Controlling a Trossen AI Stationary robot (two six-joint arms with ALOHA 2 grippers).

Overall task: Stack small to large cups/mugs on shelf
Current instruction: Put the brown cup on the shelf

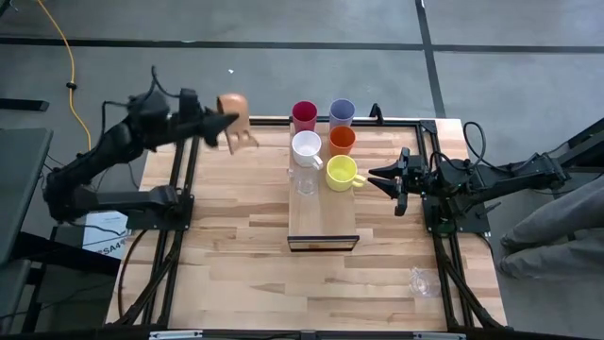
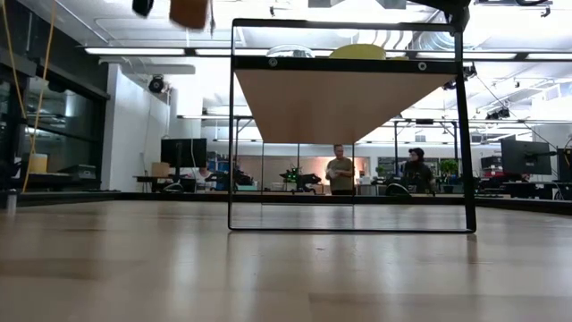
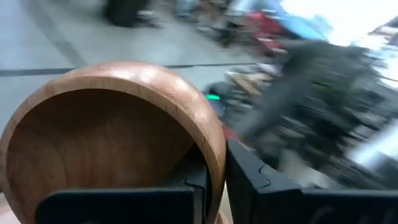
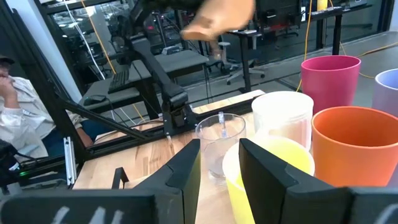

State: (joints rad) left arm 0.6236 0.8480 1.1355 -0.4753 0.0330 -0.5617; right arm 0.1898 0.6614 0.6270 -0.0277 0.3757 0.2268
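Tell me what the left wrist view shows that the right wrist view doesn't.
Only the left wrist view shows the wooden cup close up, its rim pinched in the left gripper.

Only the right wrist view shows the yellow mug, orange tumbler, white mug, crimson tumbler and a clear glass, beyond the right gripper.

Both show the wooden cup; the right wrist view shows it raised, far off.

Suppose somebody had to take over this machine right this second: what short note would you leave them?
Left end effector: shut on the wooden cup, pinching its rim, raised over the table's far-left part.
Right end effector: fingers apart, empty, just beside the yellow mug.
On the shelf: crimson tumbler, lavender tumbler, orange tumbler, white mug, yellow mug, a clear glass.
A second glass lies on the table, near right.
Left: wooden cup and second glass.
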